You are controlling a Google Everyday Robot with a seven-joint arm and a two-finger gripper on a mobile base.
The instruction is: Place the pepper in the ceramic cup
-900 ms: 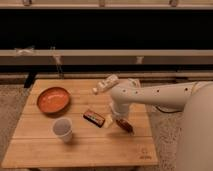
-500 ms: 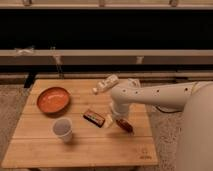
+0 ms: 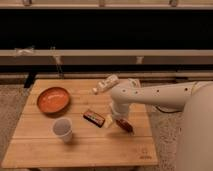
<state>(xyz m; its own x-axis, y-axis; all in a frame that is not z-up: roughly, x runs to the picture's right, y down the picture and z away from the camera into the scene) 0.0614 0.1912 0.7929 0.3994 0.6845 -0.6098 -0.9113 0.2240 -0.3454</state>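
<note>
The pepper, a small dark red-brown glossy oblong, lies on the wooden table right of centre. My gripper hangs straight down from the white arm, directly over the pepper's left end and several centimetres above it. The ceramic cup, small, white and upright, stands on the table well to the left of the gripper and looks empty.
A wide orange bowl sits at the table's back left. A flat dark bar with coloured marks lies between cup and gripper. A white bottle lies at the back. The table's right edge is close to the pepper.
</note>
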